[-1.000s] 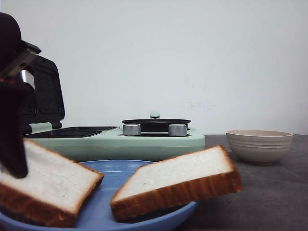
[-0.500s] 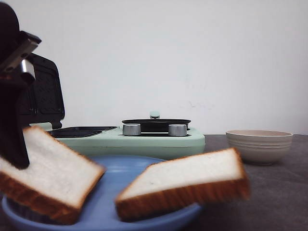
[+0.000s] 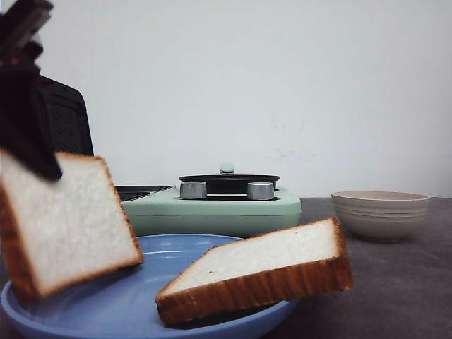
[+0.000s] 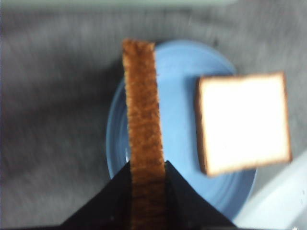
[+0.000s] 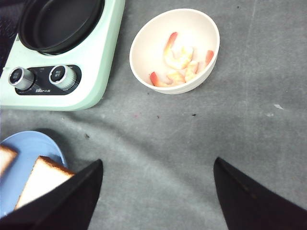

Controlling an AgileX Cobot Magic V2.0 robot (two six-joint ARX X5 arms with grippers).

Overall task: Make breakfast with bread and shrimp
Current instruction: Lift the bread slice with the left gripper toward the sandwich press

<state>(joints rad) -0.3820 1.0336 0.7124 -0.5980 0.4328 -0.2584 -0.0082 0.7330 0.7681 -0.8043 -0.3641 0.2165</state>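
blue plate (image 3: 134, 311) at near edge of grey table (image 3: 395, 282) | mint-green cooker (image 3: 212, 205) behind plate, toward far edge; hinged lid (image 3: 67, 123) raised; black pan (image 5: 60, 21) seated; two silver knobs (image 3: 192, 190) in front | beige ribbed bowl (image 3: 381, 213) beside cooker, apart, on pan side

The bread (image 3: 67, 222) is showing a soft porous crumb and rough brown crust; the blue plate (image 3: 134, 311) is looking glossy, the grey table (image 5: 192, 139) matt.
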